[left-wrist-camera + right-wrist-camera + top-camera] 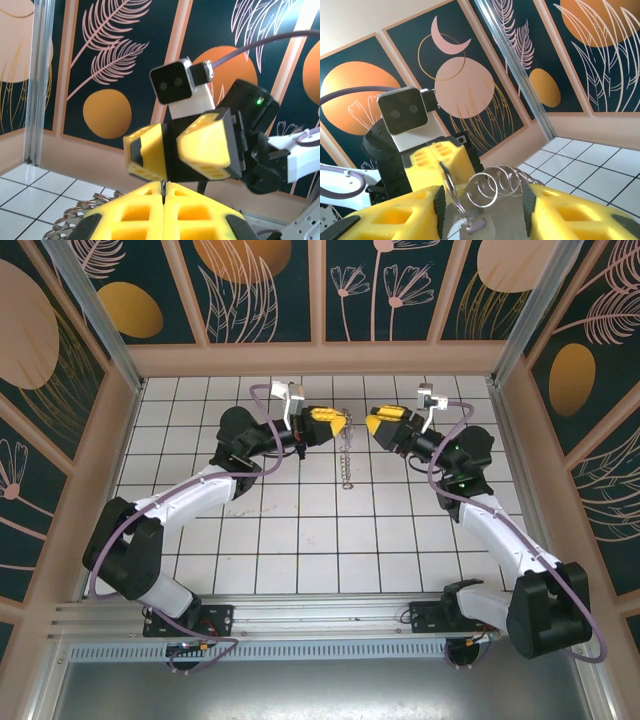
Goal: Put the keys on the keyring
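Observation:
My left gripper (338, 422) is shut on a thin metal ring of the keyring (346, 462), whose chain of small rings hangs down to the tiled floor. In the left wrist view the left gripper (163, 186) pinches that ring edge-on, and more rings (82, 211) trail off to the lower left. My right gripper (373, 426) faces it, tip to tip. In the right wrist view the right gripper (482, 200) stands open short of a row of rings (502, 181). The key (479, 226), with its lilac head, hangs from the ring held by the left fingers (432, 159).
White tiled floor (300, 530) inside a walled booth with patterned panels (260, 290). An aluminium post (520, 75) stands in the corner. Purple cables (262, 400) loop off both wrists. Both grippers are raised above the floor's far middle.

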Tool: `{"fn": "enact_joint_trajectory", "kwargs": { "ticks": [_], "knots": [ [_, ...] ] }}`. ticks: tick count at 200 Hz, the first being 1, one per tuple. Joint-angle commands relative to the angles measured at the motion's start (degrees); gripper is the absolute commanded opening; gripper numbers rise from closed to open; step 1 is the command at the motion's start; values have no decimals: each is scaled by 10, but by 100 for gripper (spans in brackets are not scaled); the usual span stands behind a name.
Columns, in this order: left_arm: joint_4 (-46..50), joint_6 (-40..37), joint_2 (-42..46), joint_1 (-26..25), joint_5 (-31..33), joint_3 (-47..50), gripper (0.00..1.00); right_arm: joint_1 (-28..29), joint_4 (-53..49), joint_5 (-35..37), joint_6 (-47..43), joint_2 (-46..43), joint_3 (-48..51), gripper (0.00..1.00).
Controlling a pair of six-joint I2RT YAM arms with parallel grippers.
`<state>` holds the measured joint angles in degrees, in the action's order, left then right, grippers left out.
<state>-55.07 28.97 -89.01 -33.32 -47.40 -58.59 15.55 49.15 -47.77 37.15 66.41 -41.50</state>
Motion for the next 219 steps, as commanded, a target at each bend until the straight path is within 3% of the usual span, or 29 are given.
{"fn": "enact_joint_trajectory", "kwargs": {
  "ticks": [1,32,93,140,189,219],
  "knots": [
    [-80,46,-6,3,10,1,0,8,62,-4,18,10,6,48],
    [-96,69,-13,3,10,0,0,20,80,-1,23,20,5,56],
    [-114,106,-27,3,13,-3,0,36,101,6,32,42,-8,55],
    [-116,114,-32,3,15,-4,0,49,107,10,31,51,-13,51],
    [-117,117,-34,3,17,-1,0,57,108,14,28,59,-20,38],
    [-117,116,-38,3,16,-1,0,58,106,19,26,61,-26,39]
  ]
}}
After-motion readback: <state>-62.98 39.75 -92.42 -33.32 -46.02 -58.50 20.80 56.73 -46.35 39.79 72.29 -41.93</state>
